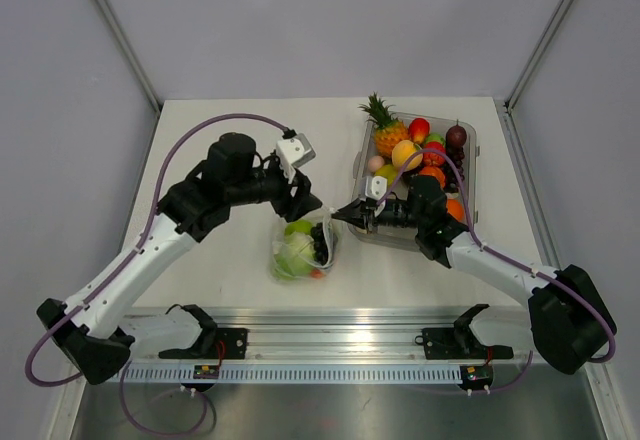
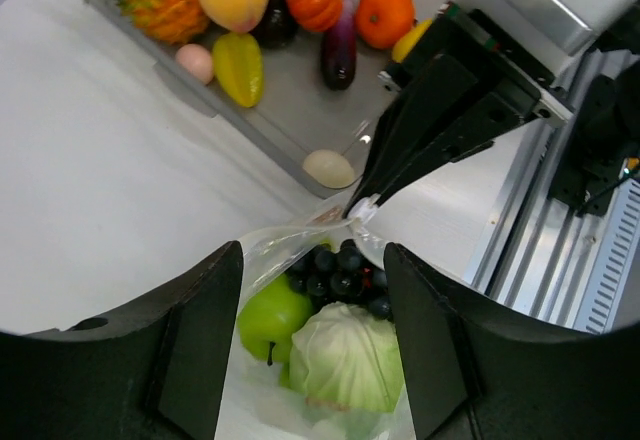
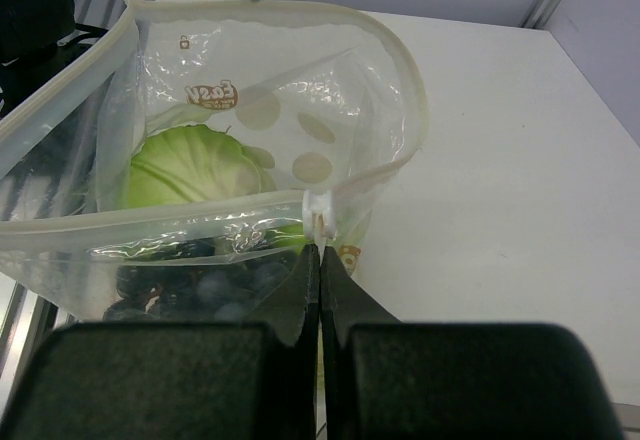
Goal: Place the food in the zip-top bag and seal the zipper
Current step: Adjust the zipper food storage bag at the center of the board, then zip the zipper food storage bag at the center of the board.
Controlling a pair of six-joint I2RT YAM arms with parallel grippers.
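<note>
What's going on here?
The right gripper is shut on a small white tab on the zipper edge of the clear crinkly plastic bag, whose mouth gapes open. The left gripper hangs open over it. A green cabbage, green apple and dark grapes lie inside; other toy food waits in the clear tray.

A white table [image 1: 210,150] is shown; a filled zip-top bag [image 1: 303,250] is laid near its front; a clear tray [image 1: 472,155] is set just beside, rightward.
</note>
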